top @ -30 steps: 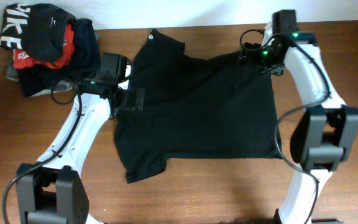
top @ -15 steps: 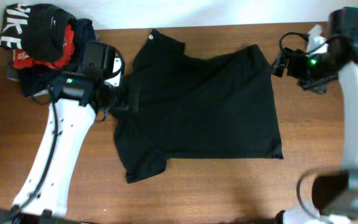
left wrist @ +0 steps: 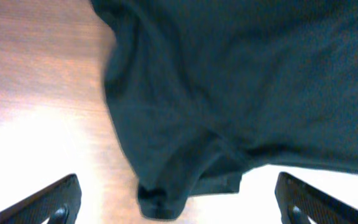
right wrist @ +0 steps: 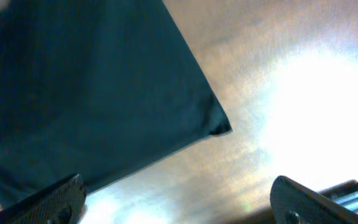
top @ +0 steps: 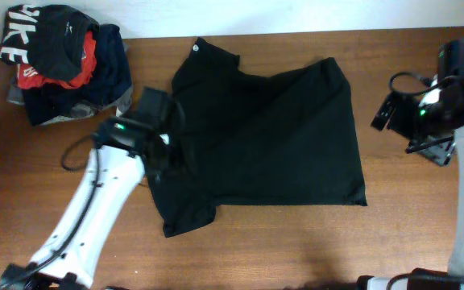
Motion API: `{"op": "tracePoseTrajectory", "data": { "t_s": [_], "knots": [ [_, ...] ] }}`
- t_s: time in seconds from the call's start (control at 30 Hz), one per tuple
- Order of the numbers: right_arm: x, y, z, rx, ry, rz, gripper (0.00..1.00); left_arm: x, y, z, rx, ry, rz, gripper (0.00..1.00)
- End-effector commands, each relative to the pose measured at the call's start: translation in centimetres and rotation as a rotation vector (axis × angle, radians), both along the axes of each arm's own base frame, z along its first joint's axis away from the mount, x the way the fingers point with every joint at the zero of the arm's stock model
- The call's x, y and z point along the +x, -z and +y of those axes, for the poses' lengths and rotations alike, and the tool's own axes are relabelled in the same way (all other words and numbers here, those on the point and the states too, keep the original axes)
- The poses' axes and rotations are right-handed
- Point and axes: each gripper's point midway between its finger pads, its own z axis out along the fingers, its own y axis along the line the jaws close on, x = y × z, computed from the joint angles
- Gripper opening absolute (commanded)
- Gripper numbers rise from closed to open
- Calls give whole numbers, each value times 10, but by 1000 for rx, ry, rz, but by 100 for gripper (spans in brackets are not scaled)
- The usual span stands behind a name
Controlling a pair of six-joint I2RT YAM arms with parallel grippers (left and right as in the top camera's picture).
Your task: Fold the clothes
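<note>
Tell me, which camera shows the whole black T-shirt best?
The overhead view: the whole T-shirt shows, spread out. The left wrist view shows only a sleeve and some fabric; the right wrist view, just one corner.

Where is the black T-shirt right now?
In the overhead view, the black T-shirt lies spread out mid-table, just right of the clothes pile in the far-left corner.

The right pincer (top: 383, 114) has been drawn away from the far right corner of the T-shirt (top: 264, 137) and is now held well apart from it, over bare counter (top: 425, 217). That corner has been left spread flat. The left pincer (top: 171, 151) has been shifted along the shirt's left edge toward the near sleeve.
</note>
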Motion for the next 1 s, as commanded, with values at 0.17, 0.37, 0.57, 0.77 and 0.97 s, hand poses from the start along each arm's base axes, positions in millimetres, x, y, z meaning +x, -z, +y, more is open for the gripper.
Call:
{"op": "tracePoseTrajectory", "data": {
  "t_s": [0.17,0.37,0.57,0.77,0.97],
  "knots": [
    [-22,105,13,83,13,200,99,-47,61,-8,-39,-4,158,98],
    [-41,150,17,98,12,272,99,-71,75,-19,-61,76,231,83],
    [-50,172,18,102,13,293,99,-94,91,-26,-41,132,280,70],
    [-48,174,18,97,-7,280,99,-107,104,-23,-21,133,307,67],
    [-45,174,17,93,-26,268,99,-112,125,-20,-26,84,293,63]
  ]
}}
